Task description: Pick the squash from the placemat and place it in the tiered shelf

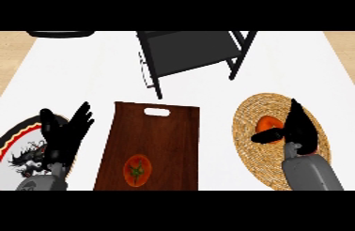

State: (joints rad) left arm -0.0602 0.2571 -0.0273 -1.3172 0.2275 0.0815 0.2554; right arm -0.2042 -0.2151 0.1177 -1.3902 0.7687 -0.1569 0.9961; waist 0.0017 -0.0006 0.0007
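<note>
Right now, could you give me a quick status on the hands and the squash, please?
Right hand over squash on placemat, thumb alongside, not closed. Left hand open, resting. Tiered shelf ahead, path unobstructed.

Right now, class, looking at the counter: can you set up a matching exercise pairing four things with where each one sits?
Things:
1. red tomato
2. orange squash
3. black tiered shelf
4. patterned round plate

Places:
A. far side of the counter, centre
B. on the round woven placemat
C. left edge, under the left hand
D. on the dark wooden cutting board

Pairs: 1-D, 2-B, 3-A, 4-C
</note>
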